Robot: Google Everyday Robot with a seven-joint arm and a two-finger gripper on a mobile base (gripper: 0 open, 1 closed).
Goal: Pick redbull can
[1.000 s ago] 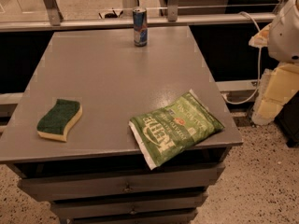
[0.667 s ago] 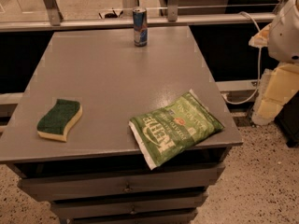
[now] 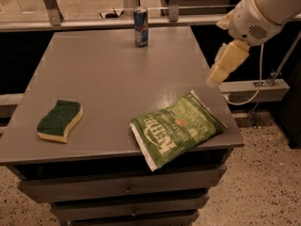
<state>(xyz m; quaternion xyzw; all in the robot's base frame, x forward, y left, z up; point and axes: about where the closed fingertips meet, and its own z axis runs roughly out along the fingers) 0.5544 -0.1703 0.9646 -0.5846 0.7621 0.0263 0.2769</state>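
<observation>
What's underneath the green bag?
The green bag lies flat on the gray table, one corner hanging past the front edge. Whatever is beneath it is covered. The end effector hangs over the table's edge near the bag.

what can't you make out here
Camera view, gripper by the table's right edge: its arm runs out of the picture at the top right corner.
Camera view, redbull can at the far edge: lettering too small to read.
Camera view, drawers: cut off by the bottom edge.

A lab: jaws hover right of drawer cabinet [image 3: 94,188].
</observation>
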